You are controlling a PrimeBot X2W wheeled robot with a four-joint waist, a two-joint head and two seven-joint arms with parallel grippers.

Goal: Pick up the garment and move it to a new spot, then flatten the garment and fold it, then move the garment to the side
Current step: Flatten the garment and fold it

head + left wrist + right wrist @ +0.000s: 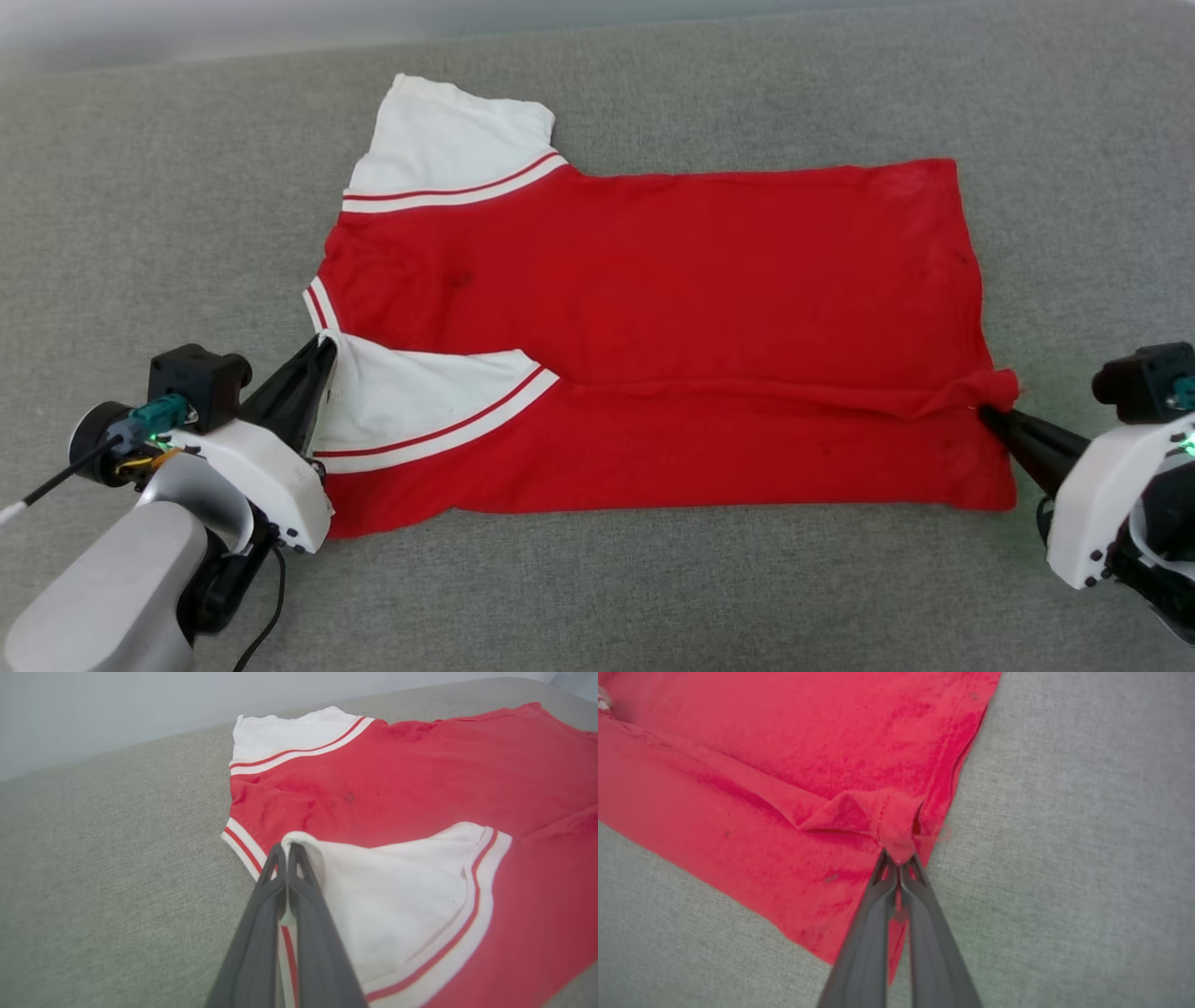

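The red soft T-shirt (653,280) with white sleeves lies spread on the grey woven surface (140,233). Now the left gripper (324,345) pinches its near sleeve (420,401), the right gripper (986,412) clamps its bunched hem (896,830).

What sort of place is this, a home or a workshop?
Hard to say; probably a test setup. The garment lies on a wide grey fabric-covered surface against a plain pale wall.

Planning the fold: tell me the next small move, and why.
Probably lay both pinched spots down where they are and open both grippers: the left gripper is shut on the white sleeve, the right gripper on the hem corner, and the held edge is already midway across the shirt.
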